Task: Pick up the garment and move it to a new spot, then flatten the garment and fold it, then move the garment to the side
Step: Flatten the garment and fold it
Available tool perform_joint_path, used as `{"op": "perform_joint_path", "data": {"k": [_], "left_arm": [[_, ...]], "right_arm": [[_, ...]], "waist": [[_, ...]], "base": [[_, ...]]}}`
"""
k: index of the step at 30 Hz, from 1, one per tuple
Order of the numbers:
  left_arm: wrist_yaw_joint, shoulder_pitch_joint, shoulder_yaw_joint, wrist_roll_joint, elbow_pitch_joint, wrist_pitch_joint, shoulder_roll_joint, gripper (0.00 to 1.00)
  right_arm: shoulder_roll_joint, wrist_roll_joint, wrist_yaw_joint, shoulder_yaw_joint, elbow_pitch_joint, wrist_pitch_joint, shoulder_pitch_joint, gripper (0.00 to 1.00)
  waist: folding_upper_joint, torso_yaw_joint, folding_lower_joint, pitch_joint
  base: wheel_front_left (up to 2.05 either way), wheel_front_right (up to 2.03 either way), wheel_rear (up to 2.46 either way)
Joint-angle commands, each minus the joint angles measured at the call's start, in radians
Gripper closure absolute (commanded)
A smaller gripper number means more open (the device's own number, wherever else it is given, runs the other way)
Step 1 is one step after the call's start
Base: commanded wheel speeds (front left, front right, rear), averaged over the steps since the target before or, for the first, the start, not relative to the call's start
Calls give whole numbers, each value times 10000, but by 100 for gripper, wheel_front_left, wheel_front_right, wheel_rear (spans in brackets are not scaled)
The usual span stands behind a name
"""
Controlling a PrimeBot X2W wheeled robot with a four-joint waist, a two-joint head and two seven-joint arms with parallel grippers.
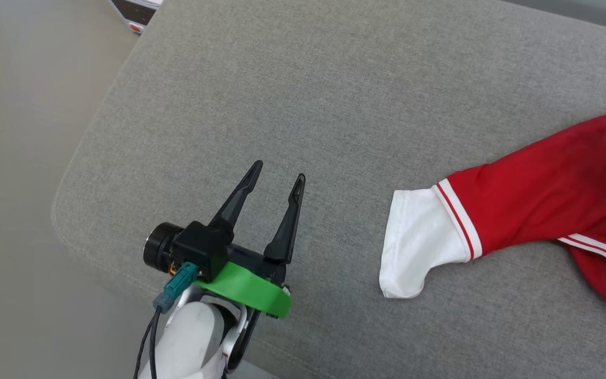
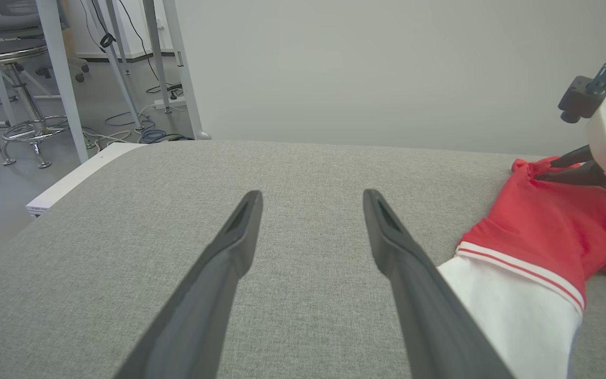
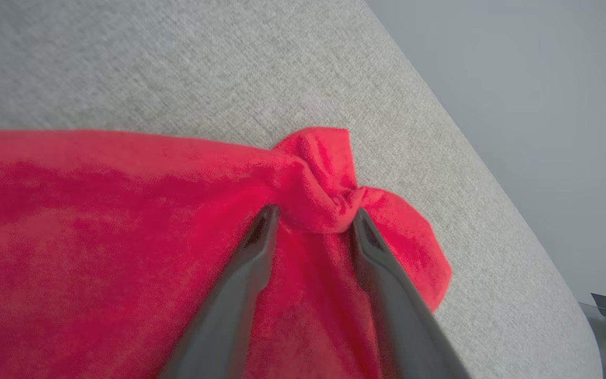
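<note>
Red fabric of the garment [image 3: 98, 237] is bunching between the fingers of the right claw [image 3: 313, 213], which is releasing it. The garment is lying on the grey cushion [image 1: 334, 79], its white sleeve [image 1: 418, 237] pointing toward the left claw [image 1: 278, 171], which is hanging nearby, fingers apart, holding nothing.

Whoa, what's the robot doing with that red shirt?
The robot is working on the garment, a red shirt lying on a grey cushion. Its right gripper is releasing a bunch of the red cloth. Its left gripper is open and empty over the cushion, beside the shirt's white sleeve.
</note>
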Motion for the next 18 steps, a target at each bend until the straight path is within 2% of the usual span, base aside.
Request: {"op": "perform_joint_path", "data": {"k": [1,10,18], "left_arm": [[-26,-161,20,-28,39,-59,-33,0],[-26,-44,37,-47,307,-59,187,0],[-27,405,188,-278,612,-59,345,0]], "right_arm": [[168,19,-13,66,156,-296,-176,0],[581,389,-13,176,759,-2274,-121,0],[1075,1151,-13,-1192,319,-4512,926,0]], "waist": [[-1,-135,-1,-128],[-1,-909,-1,-1038],[-1,-1782,-1,-2097]], "base": [[0,0,0],[0,0,0],[0,0,0]]}}
